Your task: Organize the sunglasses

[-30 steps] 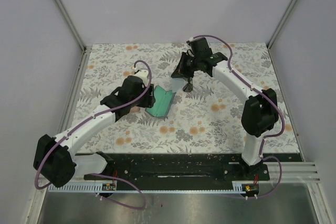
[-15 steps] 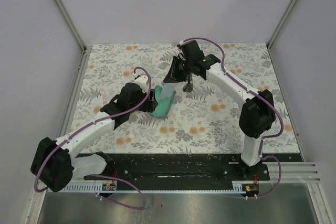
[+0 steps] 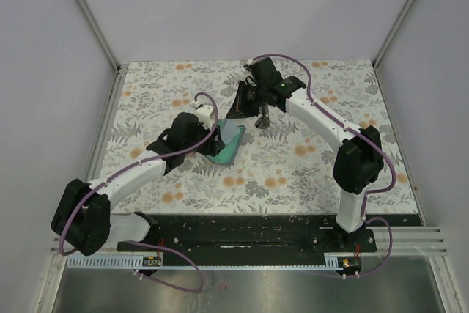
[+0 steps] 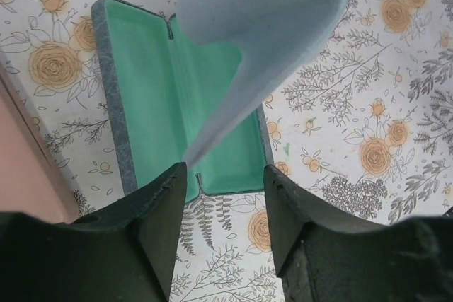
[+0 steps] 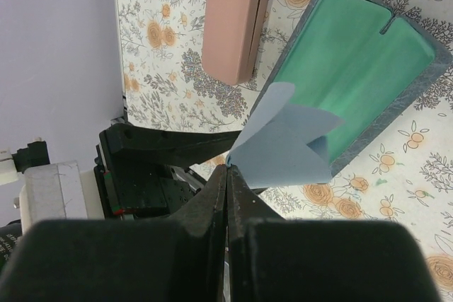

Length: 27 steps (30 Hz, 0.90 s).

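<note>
The right pincer (image 5: 226, 172) has swung left, dangling the blue cloth (image 5: 283, 146), gripped tight, over the open case (image 5: 354, 61). The left pincer (image 4: 223, 185) gapes half-wide, empty. Dark sunglasses (image 3: 262, 119) wait unpacked nearby.

Right claw (image 5: 226, 172) shifted left, blue cloth (image 5: 283, 141) drawn further over open case (image 5: 350, 68)

Pink case (image 4: 25, 153) cut by the left edge; green-lined case (image 4: 148, 90) partly behind the hanging cloth (image 4: 262, 5).
</note>
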Available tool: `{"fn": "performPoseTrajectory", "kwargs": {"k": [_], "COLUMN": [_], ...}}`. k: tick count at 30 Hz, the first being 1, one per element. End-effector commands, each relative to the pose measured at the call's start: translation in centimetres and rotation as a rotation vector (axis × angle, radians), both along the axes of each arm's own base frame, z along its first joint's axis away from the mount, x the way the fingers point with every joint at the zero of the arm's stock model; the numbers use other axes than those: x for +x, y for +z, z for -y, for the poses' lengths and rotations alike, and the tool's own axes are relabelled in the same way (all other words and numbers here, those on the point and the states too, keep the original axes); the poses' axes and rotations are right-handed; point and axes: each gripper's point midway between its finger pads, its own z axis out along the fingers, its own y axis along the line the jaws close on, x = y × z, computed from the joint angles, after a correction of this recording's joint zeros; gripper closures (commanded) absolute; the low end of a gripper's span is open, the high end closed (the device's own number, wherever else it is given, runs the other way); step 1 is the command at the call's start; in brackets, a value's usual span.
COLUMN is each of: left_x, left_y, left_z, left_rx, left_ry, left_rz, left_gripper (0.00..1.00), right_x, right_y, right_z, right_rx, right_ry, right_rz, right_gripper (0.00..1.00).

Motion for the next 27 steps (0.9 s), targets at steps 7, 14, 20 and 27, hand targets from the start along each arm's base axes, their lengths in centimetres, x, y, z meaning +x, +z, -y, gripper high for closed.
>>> {"fn": "performPoseTrajectory", "kwargs": {"k": [7, 14, 20, 27], "left_x": [2.6, 2.7, 2.5, 2.2], "left_y": [3.0, 2.8, 2.4, 1.8], "left_z": [2.6, 2.9, 2.9, 2.7], "left_rx": [-0.054, -0.048, -0.052, -0.046], "left_ry": [-0.081, -0.11, -0.106, -0.105], "left_rz": [0.073, 0.059, 0.041, 0.021], "left_gripper": [0.48, 0.65, 0.66, 0.59], "right_x": [-0.1, -0.3, -0.4, -0.3], "right_y": [2.2, 2.1, 2.4, 2.3], "right_z": [-0.6, -0.4, -0.4, -0.5], "right_rx": [0.025, 0.024, 0.026, 0.025], "right_ry": [0.021, 0.021, 0.019, 0.019], "right_rz": [0.045, 0.04, 0.045, 0.044], "right_gripper": [1.0, 1.0, 1.0, 1.0]}}
